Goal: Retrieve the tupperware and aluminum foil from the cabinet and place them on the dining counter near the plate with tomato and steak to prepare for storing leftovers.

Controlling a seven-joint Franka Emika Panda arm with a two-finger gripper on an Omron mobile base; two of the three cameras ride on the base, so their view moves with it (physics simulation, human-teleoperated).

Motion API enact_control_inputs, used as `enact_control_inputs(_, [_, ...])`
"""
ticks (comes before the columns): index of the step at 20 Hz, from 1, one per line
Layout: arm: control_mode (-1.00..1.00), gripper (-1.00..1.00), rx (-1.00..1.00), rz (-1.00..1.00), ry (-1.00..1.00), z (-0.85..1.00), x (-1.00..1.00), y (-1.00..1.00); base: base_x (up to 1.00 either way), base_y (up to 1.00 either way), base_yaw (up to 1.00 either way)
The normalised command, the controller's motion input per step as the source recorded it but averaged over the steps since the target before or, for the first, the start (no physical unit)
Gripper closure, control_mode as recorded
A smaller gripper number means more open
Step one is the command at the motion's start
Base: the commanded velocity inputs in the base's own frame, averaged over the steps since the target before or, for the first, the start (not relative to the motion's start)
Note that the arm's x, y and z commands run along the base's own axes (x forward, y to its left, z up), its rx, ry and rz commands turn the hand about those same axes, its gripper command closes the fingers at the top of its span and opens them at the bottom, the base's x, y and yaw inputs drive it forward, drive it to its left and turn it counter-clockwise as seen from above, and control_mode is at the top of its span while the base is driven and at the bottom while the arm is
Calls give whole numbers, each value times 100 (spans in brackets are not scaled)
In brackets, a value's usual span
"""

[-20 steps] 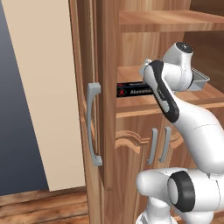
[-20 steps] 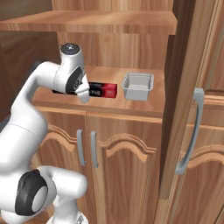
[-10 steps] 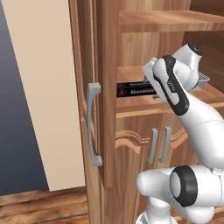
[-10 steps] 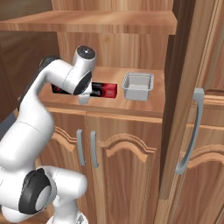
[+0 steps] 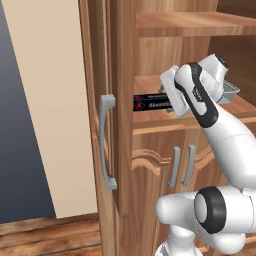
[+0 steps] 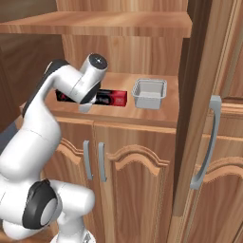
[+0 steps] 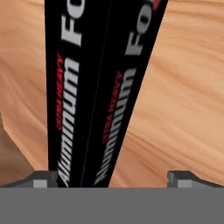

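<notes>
The gripper (image 7: 112, 179) hangs low over the aluminum foil (image 7: 98, 87), fingers spread wide with the black carton running between them but sitting hard against one side. The foil lies on the cabinet (image 5: 120, 125) shelf, the tupperware (image 6: 149, 93) just beside its red end. My worry: closing off-centre like that could shove or twist the carton instead of pinching it, maybe knocking it into the tupperware, and gripped off its middle the long box might droop or catch the door frame coming out
</notes>
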Motion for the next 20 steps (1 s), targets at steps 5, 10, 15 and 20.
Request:
enact_control_inputs(5, [-100,-100,14,-3,10,15,14,-1,0,0,0])
enact_control_inputs(10, [-100,-100,16,-4,4,27,10,-6,0,0,0])
enact_control_inputs(15, [-100,-100,4,-1,8,-3,2,-3,0,0,0])
enact_control_inputs(20, [-100,-100,0,0,13,-11,0,0,0,0,0])
